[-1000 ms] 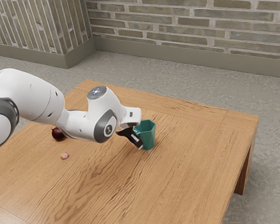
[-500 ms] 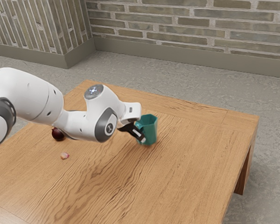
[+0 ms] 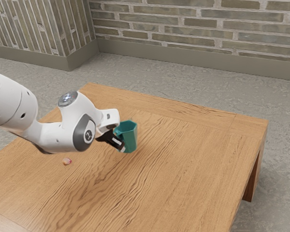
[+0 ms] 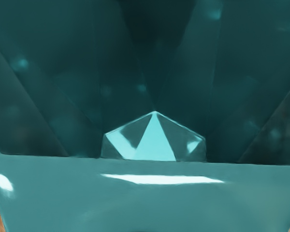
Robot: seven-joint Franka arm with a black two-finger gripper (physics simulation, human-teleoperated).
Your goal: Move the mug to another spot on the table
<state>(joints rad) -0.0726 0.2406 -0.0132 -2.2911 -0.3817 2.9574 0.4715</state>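
**Mug in grasp, transfer step under way**

Clock convention: exterior view, 12 o'clock toward the brick wall [image 3: 193, 24], 3 o'clock toward the exterior view's right.

- Arm [image 3: 53, 135] enters from 9 o'clock and lies low over the bench [image 3: 198, 164].
- A small pale scrap [image 3: 66, 161] lies on the bench at about 8 o'clock from the mug, apart from it. It is too small to identify.
- End effector [image 3: 117, 141]: narrowed onto the near wall of the mug [image 3: 127, 134]. One black finger shows against the outside of that wall and the other appears to sit inside the rim. I read this as a firm pinch on the wall.
- The mug is teal and faceted, close to upright. It sits at roughly 10 o'clock from the bench centre. Whether its base clears the wood or drags on it, I cannot tell.
- Wrist view looks straight down into the mug, with the lighter floor of the cup visible below the rim.

Judgement: the grasp is done and the carry is in hand; the put-down is not yet made.

Next move calls for choosing a bare patch of bench, of which the stretch toward 3 to 4 o'clock offers plenty. The mug then needs keeping level so the base meets the wood flat, lowering until it bears its own weight, and only then spreading the fingers. Releasing if it is tilted risks a tip-over.
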